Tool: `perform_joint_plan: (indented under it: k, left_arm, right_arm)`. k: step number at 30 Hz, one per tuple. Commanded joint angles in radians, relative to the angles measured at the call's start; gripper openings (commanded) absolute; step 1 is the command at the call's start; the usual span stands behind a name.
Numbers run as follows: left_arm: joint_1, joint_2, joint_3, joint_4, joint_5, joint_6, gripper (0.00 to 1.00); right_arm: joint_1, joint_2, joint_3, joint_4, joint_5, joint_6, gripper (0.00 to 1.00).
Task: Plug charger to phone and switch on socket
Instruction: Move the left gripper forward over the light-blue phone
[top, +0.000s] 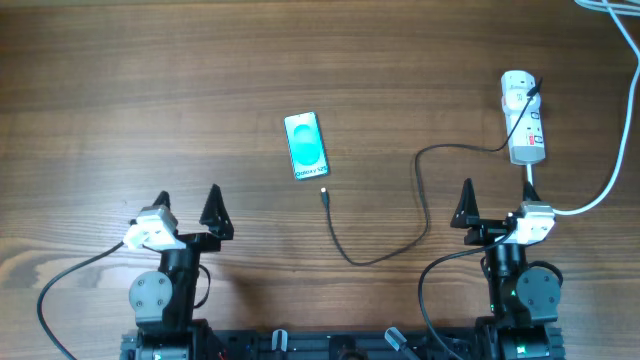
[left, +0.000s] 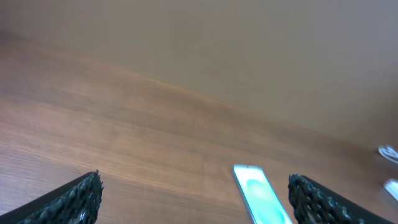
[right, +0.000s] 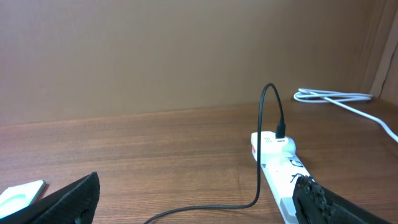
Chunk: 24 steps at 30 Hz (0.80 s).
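Teal phone (top: 306, 146) lies flat, ahead-right of left tool (top: 187, 203). Black charger (right: 259, 162), plugged into white socket (top: 523, 120) ahead of right tool (top: 497, 205), ends unplugged near phone.

The bench (top: 120, 90) is brown wood with the grain showing plainly and a dull satin finish. The phone (top: 306, 146) has a glossy face. The socket (top: 523, 120) is smooth white plastic, and its thick cord (right: 329, 96) is white too, faintly shiny. The charger (right: 259, 155) cable looks matt black. The jaws of the left gripper (left: 193, 199) and right gripper (right: 196, 199) are black, rough and pimpled
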Motion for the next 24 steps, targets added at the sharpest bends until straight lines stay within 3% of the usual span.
perform_joint_plan:
  k: [1,9,19,24]
  left_arm:
    - [0.008,-0.009,0.117,-0.116,0.055,-0.044,1.00]
    - [0.008,0.123,0.353,-0.318,0.127,-0.078,1.00]
    - [0.008,0.604,0.608,-0.370,0.266,-0.077,1.00]
    - [0.008,0.787,0.648,-0.338,0.331,-0.077,1.00]
  right_arm:
    - [0.005,0.001,-0.001,0.003,-0.008,-0.003,1.00]
    - [0.028,0.011,-0.001,0.003,-0.009,-0.003,1.00]
    - [0.028,0.011,-0.001,0.003,-0.009,-0.003,1.00]
    - [0.028,0.011,-0.001,0.003,-0.008,-0.003,1.00]
